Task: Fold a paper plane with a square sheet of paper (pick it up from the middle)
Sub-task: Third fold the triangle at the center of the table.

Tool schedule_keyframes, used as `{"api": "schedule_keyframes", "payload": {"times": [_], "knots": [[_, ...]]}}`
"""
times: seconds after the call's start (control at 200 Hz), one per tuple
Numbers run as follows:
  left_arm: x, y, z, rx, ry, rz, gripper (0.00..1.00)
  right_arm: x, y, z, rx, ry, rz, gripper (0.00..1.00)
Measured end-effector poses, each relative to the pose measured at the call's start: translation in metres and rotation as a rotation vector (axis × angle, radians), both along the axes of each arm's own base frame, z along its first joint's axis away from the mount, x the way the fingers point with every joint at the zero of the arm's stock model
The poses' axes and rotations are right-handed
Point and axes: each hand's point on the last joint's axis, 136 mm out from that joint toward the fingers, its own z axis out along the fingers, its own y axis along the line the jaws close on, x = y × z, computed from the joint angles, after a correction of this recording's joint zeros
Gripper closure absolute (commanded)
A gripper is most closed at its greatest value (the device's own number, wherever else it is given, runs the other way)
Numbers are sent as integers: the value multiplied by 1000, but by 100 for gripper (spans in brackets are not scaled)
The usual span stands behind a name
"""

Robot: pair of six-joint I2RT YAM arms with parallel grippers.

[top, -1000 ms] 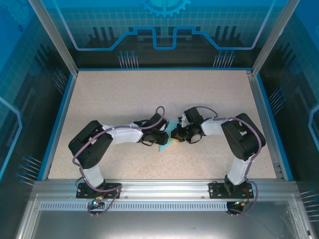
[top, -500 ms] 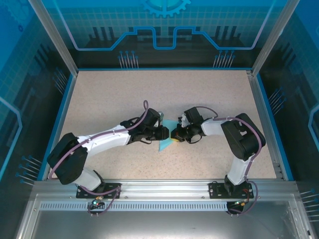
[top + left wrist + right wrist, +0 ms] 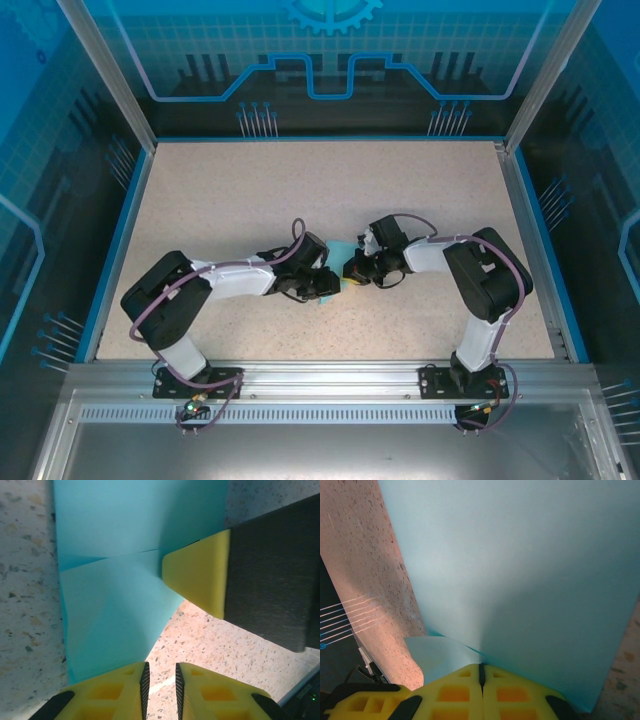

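The square sheet of paper [image 3: 115, 555] is light turquoise and folded into a smaller creased shape, lying mid-table [image 3: 328, 297]. My right gripper [image 3: 481, 666] is shut on one edge of it, and the sheet [image 3: 520, 570] fans away from the pinched yellow fingers. In the left wrist view, the right gripper's yellow fingertip [image 3: 200, 577] rests at the crease. My left gripper [image 3: 160, 666] hovers at the sheet's lower corner with a narrow gap and only table between the fingers. From above, both grippers meet over the paper, left [image 3: 325, 283] and right [image 3: 352, 272]. The paper plane is not yet finished.
The speckled beige table [image 3: 250, 190] is bounded by a blue rim [image 3: 120, 230] and transparent blue enclosure walls. The arm bases are bolted to an aluminium rail [image 3: 320, 375] at the near edge.
The left arm stretched out, then drew its elbow back in, with its gripper ending slightly nearer the rail, against the paper. Its jaws have narrowed. The right arm holds still.
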Motion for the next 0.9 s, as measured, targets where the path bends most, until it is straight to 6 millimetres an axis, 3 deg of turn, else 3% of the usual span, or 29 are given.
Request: {"api": "schedule_keyframes", "payload": {"times": [0.545,0.9], "knots": [[-2,12,-22,64,-7,-2,81,0,-1,0,-3,-5,-2,95],[-13,25,-9,76,-32,-13,80,0,-1,0,-6,-7,-1,96]]}}
